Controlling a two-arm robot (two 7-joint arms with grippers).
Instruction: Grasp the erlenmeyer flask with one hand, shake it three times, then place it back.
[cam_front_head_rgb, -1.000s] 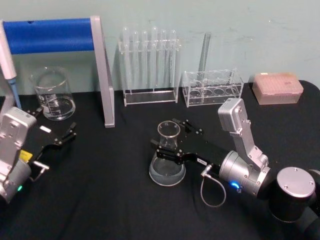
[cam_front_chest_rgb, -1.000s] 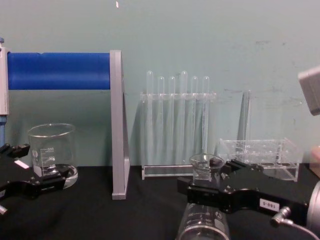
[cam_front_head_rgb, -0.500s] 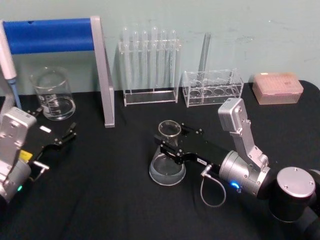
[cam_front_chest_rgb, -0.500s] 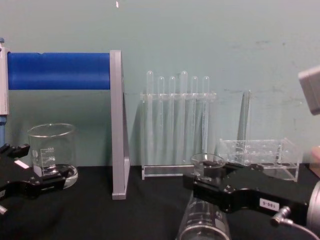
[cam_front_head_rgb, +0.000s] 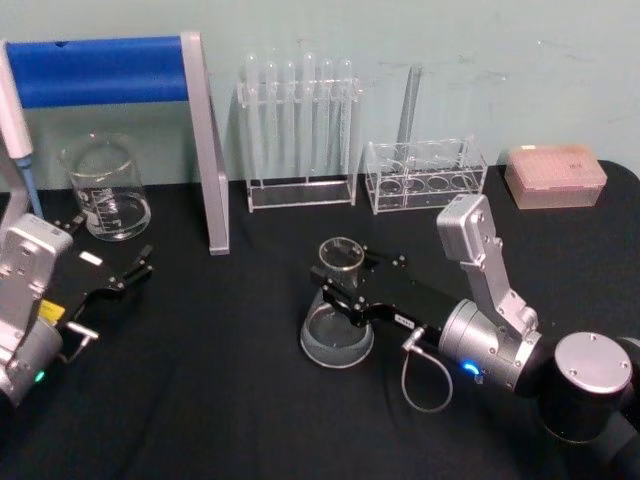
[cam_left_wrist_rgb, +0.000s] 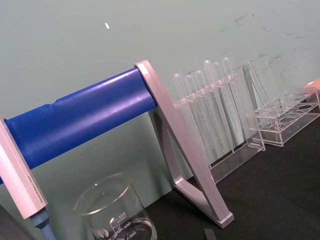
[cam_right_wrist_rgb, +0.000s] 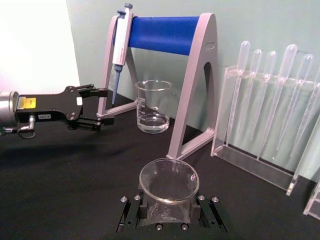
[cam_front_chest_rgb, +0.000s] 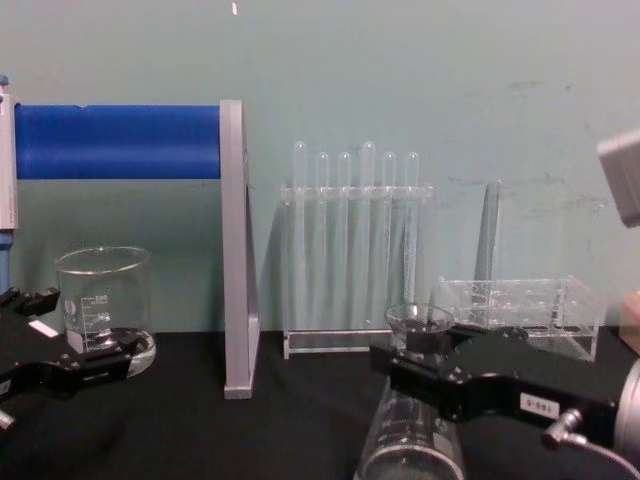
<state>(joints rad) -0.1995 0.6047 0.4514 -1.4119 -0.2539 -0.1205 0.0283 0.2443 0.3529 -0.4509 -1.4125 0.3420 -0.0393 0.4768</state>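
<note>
Grip check: right gripper (cam_front_head_rgb: 338, 283) closed on neck of erlenmeyer flask (cam_front_head_rgb: 335, 340); rim just above jaws, base below. Left gripper (cam_right_wrist_rgb: 107, 106) well apart, fingers spread.

Black bench (cam_front_head_rgb: 220, 400) carrying, left to right at rear: beaker (cam_front_head_rgb: 105, 190), pipette stand (cam_front_head_rgb: 205, 150), test-tube rack (cam_front_head_rgb: 300, 192), clear rack (cam_front_head_rgb: 425, 182), pink box (cam_front_head_rgb: 555, 175); erlenmeyer flask (cam_front_head_rgb: 337, 338) at centre, contact unclear.
</note>
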